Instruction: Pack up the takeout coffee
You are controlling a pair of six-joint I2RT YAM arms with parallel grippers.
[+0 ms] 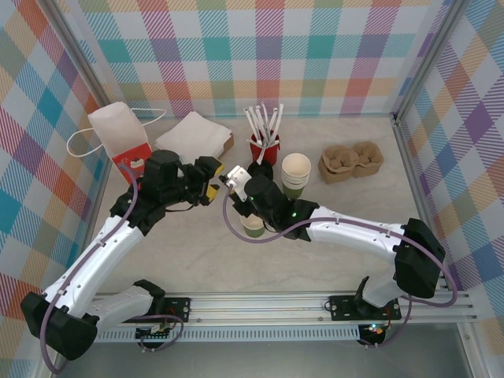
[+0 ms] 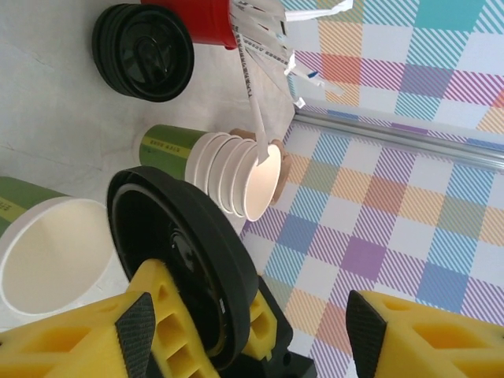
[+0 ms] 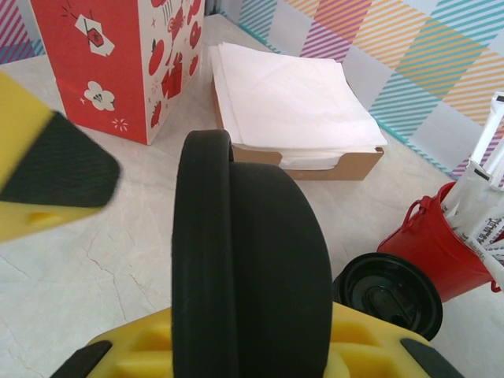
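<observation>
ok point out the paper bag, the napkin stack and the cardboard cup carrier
paper bag [image 1: 118, 126], top external view, on its white upper part
napkin stack [image 1: 193, 135], top external view, on the middle of the top sheet
cardboard cup carrier [image 1: 351, 161], top external view, on the middle, between its wells

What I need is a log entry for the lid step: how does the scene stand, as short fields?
right gripper: shut on black lid
left gripper: open, fingers either side of that lid
cup: lidless, upright near grippers
cup stack: beside red cup
spare lids: beside red cup
bag: upright, far left
</observation>
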